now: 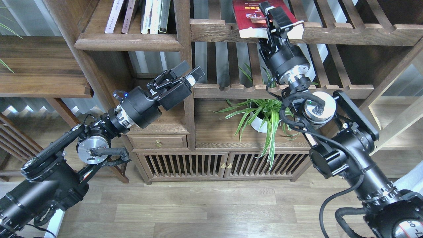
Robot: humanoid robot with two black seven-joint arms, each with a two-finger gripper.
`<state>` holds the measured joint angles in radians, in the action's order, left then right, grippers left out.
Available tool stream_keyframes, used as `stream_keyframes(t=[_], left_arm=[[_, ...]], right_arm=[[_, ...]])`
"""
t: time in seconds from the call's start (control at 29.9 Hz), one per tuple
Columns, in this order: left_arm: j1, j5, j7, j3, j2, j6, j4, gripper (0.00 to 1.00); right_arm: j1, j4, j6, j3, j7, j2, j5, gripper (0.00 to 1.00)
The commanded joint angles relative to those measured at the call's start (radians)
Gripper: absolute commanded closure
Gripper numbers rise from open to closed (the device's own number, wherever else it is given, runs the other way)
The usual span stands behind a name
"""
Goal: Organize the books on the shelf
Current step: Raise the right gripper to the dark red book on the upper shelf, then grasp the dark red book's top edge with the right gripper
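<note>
A red book [248,15] with a yellow title band lies flat on the upper slatted rack, its white page edge hanging over the front rail. My right gripper [272,28] reaches up from below. Its jaws stand apart astride the book's near edge, with the upper finger [277,16] over the cover. The solid dark-brown shelf [127,43] at the upper left carries several upright books [153,15], pale and lavender. Below that shelf, beside the bookcase post, my left gripper [189,71] is open and holds nothing.
A vertical post [185,99] divides the bookcase, close to my left gripper. A lower slatted rack [238,90] runs under my right wrist. A potted spider plant [261,115] stands on the cabinet top [211,135]. A wide side board [39,66] juts out at left.
</note>
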<state>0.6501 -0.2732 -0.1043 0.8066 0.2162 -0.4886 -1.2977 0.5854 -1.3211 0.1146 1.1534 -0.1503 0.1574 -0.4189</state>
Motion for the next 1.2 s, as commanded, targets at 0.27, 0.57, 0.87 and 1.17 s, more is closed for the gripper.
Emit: stream_keyframes(t=[0.27,0.57,0.87,1.17], left_arm=[[-0.001,0.0,0.0,0.006,0.0,0.0,0.0,0.02],[-0.001,0.0,0.0,0.006,0.0,0.0,0.0,0.02],[-0.001,0.0,0.0,0.008,0.0,0.0,0.0,0.02],[-0.001,0.0,0.0,0.008,0.0,0.0,0.0,0.02]], right_arm=[[0.002,-0.007,0.073,0.022,0.0,0.001,0.0,0.29],[0.008,-0.007,0.06,0.023,-0.002,0.001,0.0,0.47],[-0.009,-0.007,-0.033,0.063,-0.011,0.001,0.0,0.76],[-0.047,-0.007,-0.104,0.065,-0.012,-0.001,0.0,0.87]])
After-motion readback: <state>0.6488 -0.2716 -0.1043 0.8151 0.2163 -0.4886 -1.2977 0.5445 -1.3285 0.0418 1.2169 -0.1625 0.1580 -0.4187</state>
